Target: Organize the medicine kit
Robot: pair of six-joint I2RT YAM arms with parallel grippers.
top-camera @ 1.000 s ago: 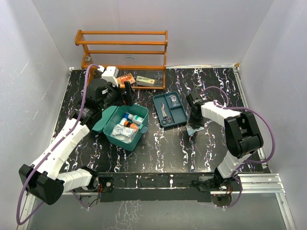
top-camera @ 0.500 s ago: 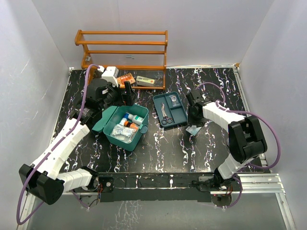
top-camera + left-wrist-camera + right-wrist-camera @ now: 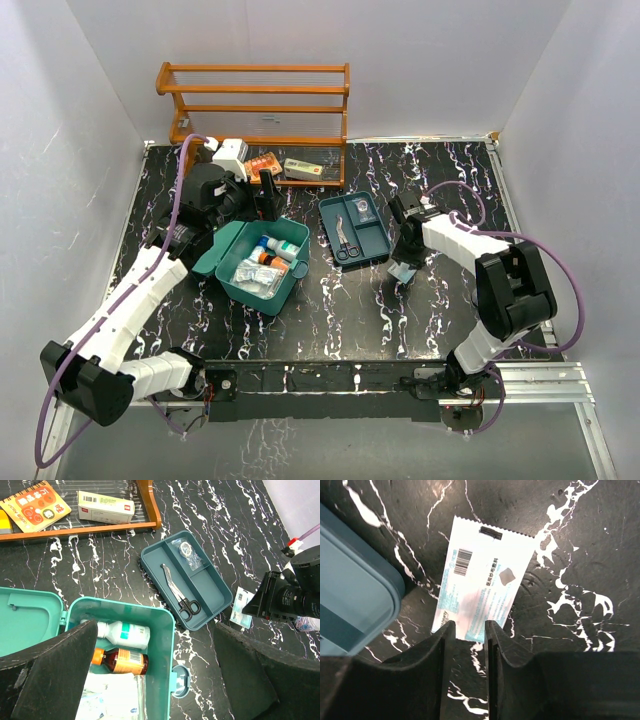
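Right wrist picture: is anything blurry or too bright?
Right wrist view: the white packet glares pale in the middle, its small print too soft to read; the black fingers nearest the lens are dim. Top view: evenly lit, no strong glare.

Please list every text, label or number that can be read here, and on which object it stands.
No text reads with certainty.
Orange booklet: big Chinese characters, blurred.
White box: barcode, print too small.
White sachet: barcode, Chinese line too small.
White bottle in medicine kit: label unreadable.

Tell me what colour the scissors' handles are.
Black, with silver blades. The scissors show best in the left wrist view.
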